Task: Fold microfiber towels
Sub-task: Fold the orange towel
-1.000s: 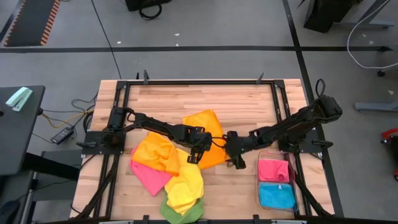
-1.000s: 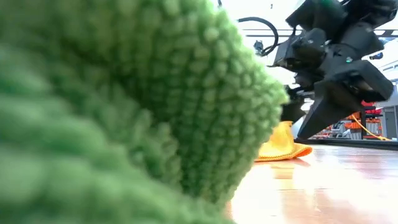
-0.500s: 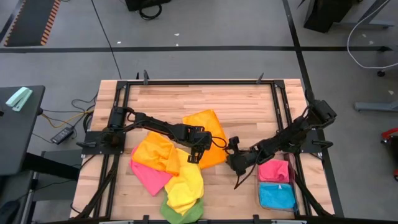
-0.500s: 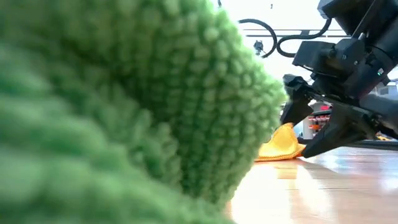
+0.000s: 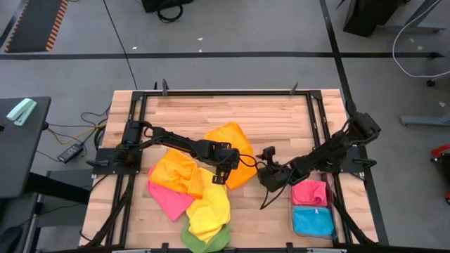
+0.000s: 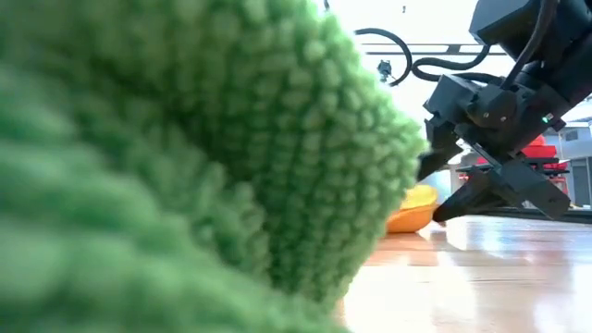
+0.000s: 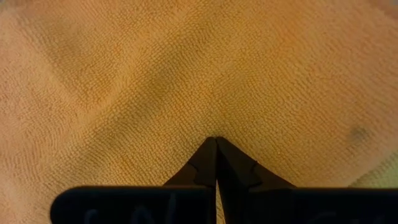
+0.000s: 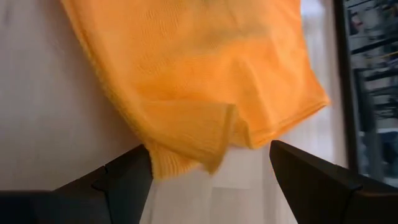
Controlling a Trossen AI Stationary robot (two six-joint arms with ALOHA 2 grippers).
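An orange towel lies spread near the table's middle. My left gripper stands on it, pointing steeply down and shut on its cloth. My right gripper is open at the towel's near right corner, one finger on each side of that folded-over corner; whether either finger touches it I cannot tell. To the left lies a heap of towels: orange-yellow, pink, yellow and green. The green towel fills most of the low view. My left gripper pinches a small ridge of the orange towel's cloth between its two shut fingertips, well inside the towel and away from its edges. The fingers come steeply from above. Creases run out from the tips, and the cloth around them lies on the table.
A clear bin at the near right holds a folded pink towel and a folded blue one. A black frame runs round the wooden tabletop. Bare wood shows along the far side.
My right gripper has turned and now points slantwise down, at about the same height over the table, at the orange towel's near right corner, staying open. In the low view the towel's flat tip has drawn back into a rounder bulge.
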